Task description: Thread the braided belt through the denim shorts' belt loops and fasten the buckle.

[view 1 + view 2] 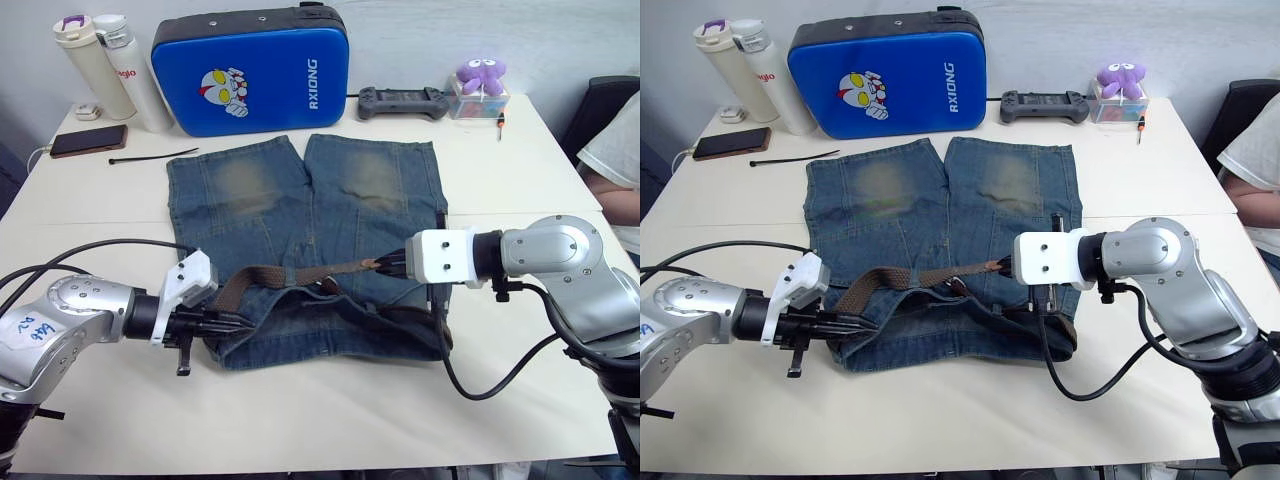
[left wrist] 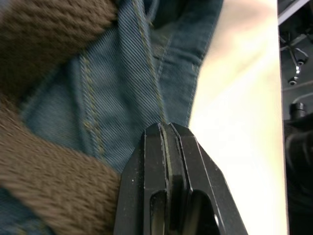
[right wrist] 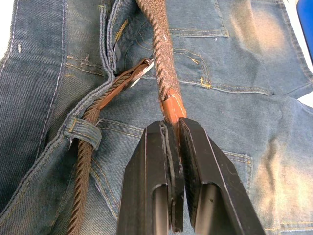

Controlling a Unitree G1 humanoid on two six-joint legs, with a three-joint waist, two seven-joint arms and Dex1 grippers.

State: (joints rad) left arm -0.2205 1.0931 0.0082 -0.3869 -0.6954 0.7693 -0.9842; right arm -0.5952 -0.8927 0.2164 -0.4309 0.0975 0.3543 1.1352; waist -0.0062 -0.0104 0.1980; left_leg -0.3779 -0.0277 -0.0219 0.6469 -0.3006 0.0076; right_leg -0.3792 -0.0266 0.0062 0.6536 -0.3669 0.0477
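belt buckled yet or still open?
Open. The belt's leather tip sits pinched in the right gripper, clear of the buckle lying on the shorts.

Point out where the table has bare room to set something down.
Bare table runs along the near edge below the denim shorts, and right of them toward the person's sleeve. The far edge is crowded: bottles, phone, blue case, controller.

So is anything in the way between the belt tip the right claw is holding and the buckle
Nothing visible does. The right claw pinches the braided belt by its tip, and the buckle lies close beside it on the denim shorts, uncovered.
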